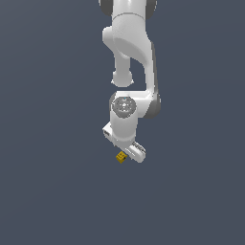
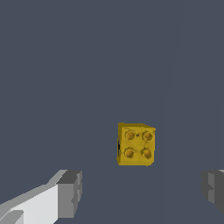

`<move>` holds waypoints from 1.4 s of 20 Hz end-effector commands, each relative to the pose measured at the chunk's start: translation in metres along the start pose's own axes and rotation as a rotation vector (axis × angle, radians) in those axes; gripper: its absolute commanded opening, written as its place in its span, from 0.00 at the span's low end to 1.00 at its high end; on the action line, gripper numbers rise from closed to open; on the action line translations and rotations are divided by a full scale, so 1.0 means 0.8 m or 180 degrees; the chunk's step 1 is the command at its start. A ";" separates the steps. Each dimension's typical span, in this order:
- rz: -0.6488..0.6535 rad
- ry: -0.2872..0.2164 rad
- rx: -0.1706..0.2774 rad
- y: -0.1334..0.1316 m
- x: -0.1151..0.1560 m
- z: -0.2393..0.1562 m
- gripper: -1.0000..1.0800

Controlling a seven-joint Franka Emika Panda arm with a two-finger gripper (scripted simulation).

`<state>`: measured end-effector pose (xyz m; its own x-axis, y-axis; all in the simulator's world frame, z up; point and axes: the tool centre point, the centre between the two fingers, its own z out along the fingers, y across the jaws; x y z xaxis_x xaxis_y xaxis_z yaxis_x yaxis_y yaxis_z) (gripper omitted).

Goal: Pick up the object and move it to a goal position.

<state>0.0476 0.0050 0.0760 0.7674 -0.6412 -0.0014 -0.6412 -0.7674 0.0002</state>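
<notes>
Sitting on the flat dark grey-blue ground (image 2: 87, 65), the golden-yellow cube (image 2: 136, 144) lies ahead of my fingers and between their lines, nearer the far-side one, with nothing else around it and nothing in the way. It has no long axis, being a cube, and the face turned to my wrist camera carries four round darker studs in a square; in the exterior view it shows at about 7 o'clock of my gripper (image 1: 128, 154), just beside it. My gripper is spread wide, the grey fingertips (image 2: 70, 192) well apart, holding and touching nothing.
</notes>
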 end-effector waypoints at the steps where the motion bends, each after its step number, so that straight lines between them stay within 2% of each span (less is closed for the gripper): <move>1: 0.0068 0.0003 0.0001 -0.001 0.001 0.003 0.96; 9: 0.0089 0.0003 0.0000 -0.002 0.001 0.009 0.96; 18: 0.0102 0.0004 0.0001 -0.001 0.000 0.058 0.96; 24: 0.0104 0.0004 0.0001 -0.002 0.002 0.068 0.96; 25: 0.0104 0.0004 0.0001 -0.002 0.002 0.068 0.00; 28: 0.0104 0.0004 0.0001 -0.002 0.002 0.068 0.00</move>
<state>0.0494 0.0051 0.0220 0.7458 -0.6662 -0.0003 -0.6662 -0.7458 0.0004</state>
